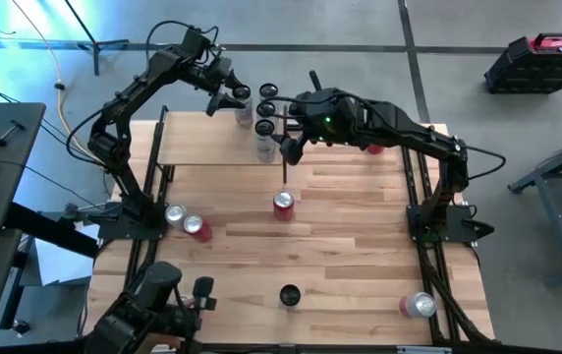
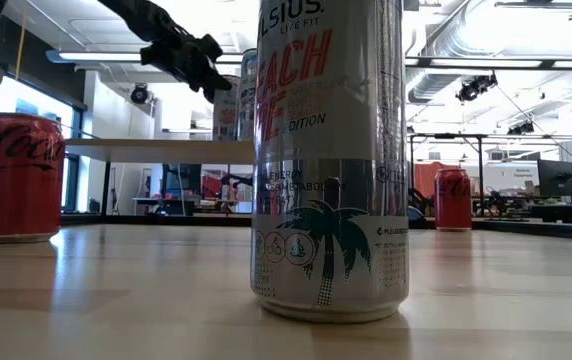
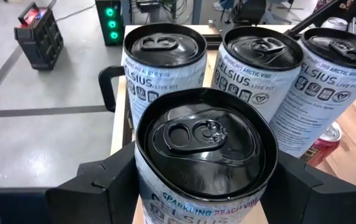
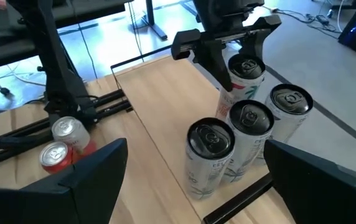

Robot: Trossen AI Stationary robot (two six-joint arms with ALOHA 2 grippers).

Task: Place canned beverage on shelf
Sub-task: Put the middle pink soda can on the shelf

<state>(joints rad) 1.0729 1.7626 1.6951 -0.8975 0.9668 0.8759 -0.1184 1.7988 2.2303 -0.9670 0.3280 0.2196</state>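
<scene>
The shelf (image 1: 207,147) is a light-wood board in black posts at the table's far left. Three tall Celsius cans (image 4: 249,124) stand upright on their bases at its right end. My left gripper (image 1: 234,98) is shut on a fourth canned beverage (image 3: 203,143), black-topped, just beside them on the far side. My right gripper (image 4: 193,177) hovers wide open above the shelf's right end (image 1: 289,149), on the right side of the cans, touching nothing. My left gripper pinches the can's upper wall (image 3: 145,168), just under the top rim, between its two fingers, one on each side. The fingers (image 4: 204,55) come slanting down from the table's far left. The can stands upright on the shelf.
A red cola can (image 1: 283,205) stands mid-table. Two cans (image 1: 185,220) are near the left arm's base, and another red can (image 1: 374,147) is under the right arm. A black-topped Celsius can (image 1: 289,294) stands near the front edge, and a can (image 1: 419,305) stands front right.
</scene>
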